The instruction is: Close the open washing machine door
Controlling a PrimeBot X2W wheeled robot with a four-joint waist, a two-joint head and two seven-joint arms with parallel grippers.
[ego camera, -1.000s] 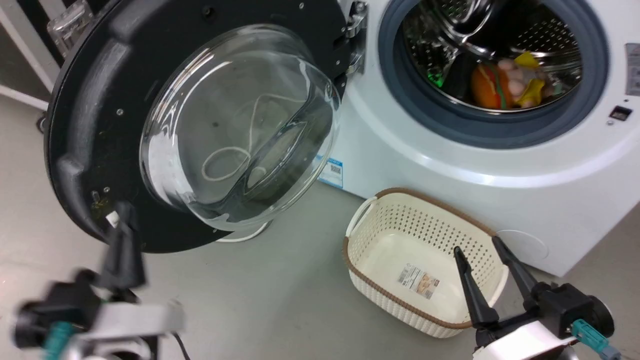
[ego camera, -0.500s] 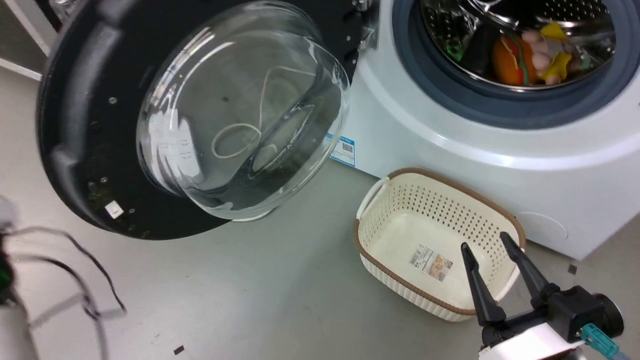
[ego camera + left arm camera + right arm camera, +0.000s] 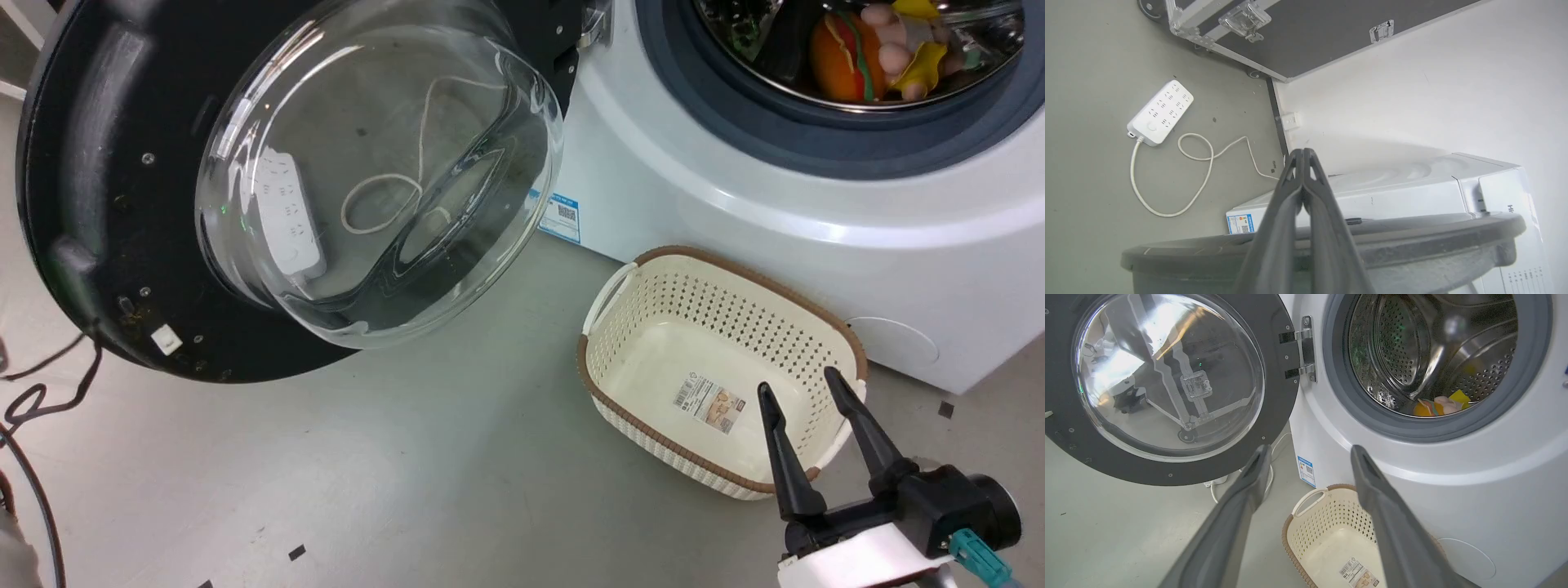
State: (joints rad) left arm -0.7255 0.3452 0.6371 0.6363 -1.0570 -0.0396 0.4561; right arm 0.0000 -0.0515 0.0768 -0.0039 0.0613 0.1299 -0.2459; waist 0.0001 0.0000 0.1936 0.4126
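Clearly not shut yet: washing machine door [image 3: 302, 180] hanging wide open, left of the drum [image 3: 1412, 355] opening. Fingers of the left gripper [image 3: 1303, 152] pressed together at the door's outer rim, contact unclear; fingers of the right gripper [image 3: 798, 380] spread above the basket [image 3: 735, 269]. Could skid off the curved rim on a glancing push, or stop short and leave the latch uncaught.

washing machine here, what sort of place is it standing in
Likely a lab or test space rather than a home: the washing machine stands on a bare grey floor, with a metal-edged flight case and a loose power strip nearby.
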